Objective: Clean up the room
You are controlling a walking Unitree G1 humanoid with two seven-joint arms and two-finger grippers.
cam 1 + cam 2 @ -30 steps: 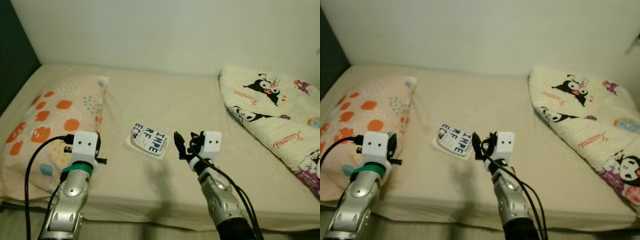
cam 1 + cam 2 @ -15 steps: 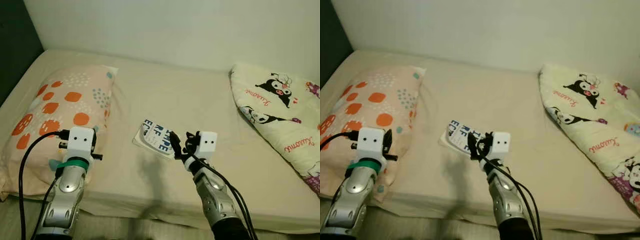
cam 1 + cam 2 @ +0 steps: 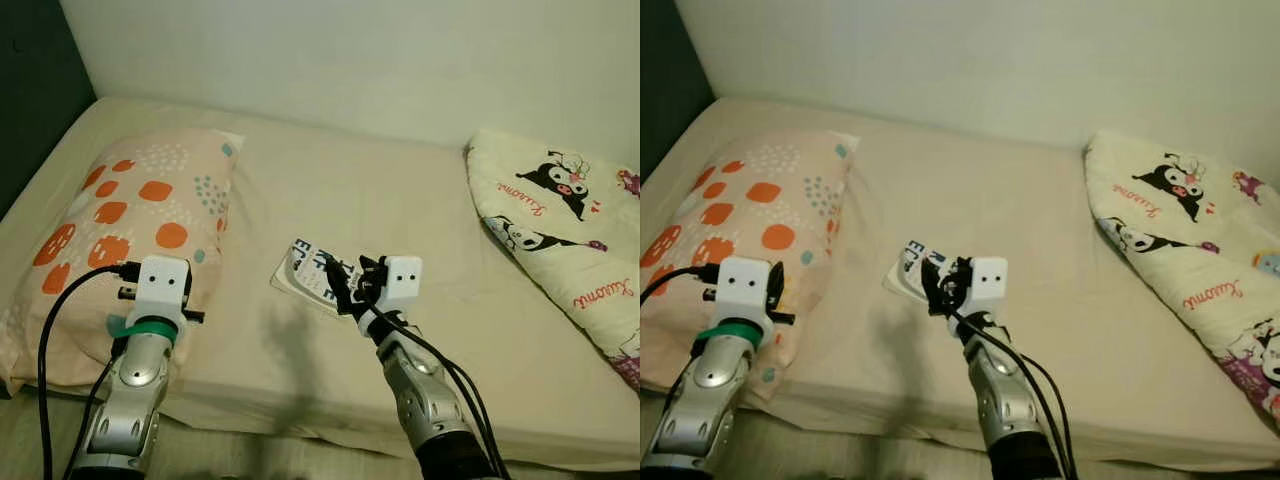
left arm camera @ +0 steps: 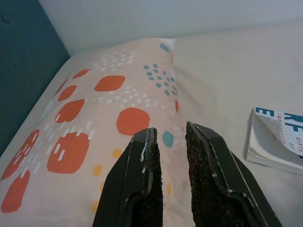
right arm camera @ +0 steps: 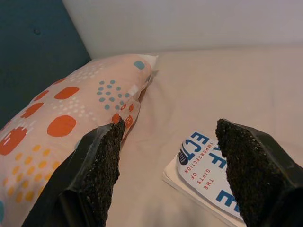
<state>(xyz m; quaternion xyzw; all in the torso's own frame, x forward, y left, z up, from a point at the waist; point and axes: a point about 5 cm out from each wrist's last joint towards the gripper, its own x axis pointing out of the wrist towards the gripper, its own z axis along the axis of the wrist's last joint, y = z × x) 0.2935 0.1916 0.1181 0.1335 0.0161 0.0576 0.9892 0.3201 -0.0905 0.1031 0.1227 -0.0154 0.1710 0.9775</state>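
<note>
Soft, even indoor light, sharp throughout, with faint arm shadows on the bed sheet (image 3: pixel 300 350) beneath.

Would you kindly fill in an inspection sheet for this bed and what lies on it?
Surface: bed, beige sheet, a few creases.
Job's things: book lying flat mid-bed, blue letters on its cover.
Clutter: spotted pillow on the left; cartoon-print quilt on the right.
Grippers: right gripper open above the book; left gripper nearly closed, empty, by the pillow.
Cables: black cables along both arms.
Surroundings: pale wall, dark headboard.
</note>
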